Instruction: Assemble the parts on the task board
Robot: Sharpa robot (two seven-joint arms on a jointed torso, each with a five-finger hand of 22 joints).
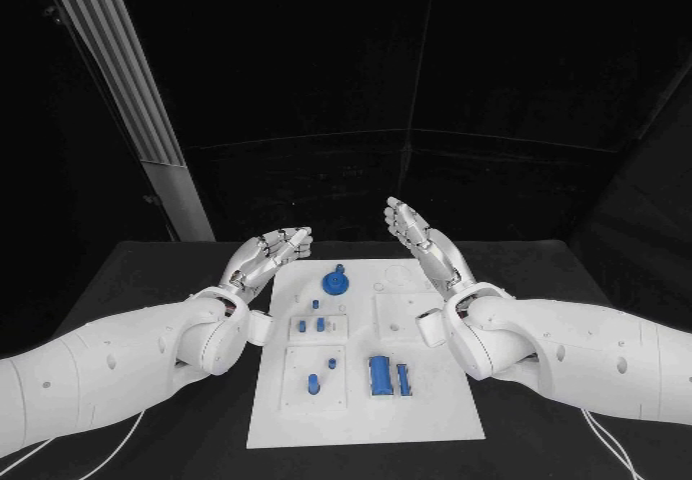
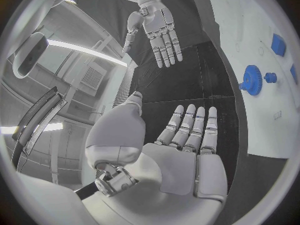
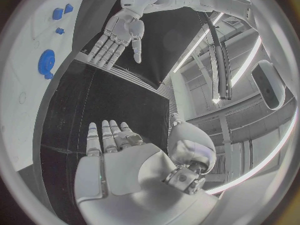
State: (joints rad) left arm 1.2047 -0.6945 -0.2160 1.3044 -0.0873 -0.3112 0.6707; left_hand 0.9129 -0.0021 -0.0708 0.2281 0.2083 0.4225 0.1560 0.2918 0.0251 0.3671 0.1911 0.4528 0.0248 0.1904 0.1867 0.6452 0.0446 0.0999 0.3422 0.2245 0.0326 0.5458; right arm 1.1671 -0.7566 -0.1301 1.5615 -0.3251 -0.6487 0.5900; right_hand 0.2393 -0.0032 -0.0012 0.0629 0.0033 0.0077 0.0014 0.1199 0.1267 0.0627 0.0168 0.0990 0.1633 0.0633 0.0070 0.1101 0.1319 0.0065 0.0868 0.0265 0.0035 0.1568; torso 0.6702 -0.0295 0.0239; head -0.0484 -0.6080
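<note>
Both robot hands, left [image 1: 268, 255] and right [image 1: 427, 250], spread empty flanking the task board's [image 1: 433, 415] far edge.

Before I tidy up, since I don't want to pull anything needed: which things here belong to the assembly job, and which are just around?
Job:
task board
blue gear
blue block
small blue parts
left hand, open
right hand, open

Just around:
black table
metal rail

Nothing legible anywhere here: no lettering, numbers or brand marks on the white task board [image 1: 361, 400], none on the blue parts [image 1: 381, 374], none on the bench [image 1: 159, 270].
</note>
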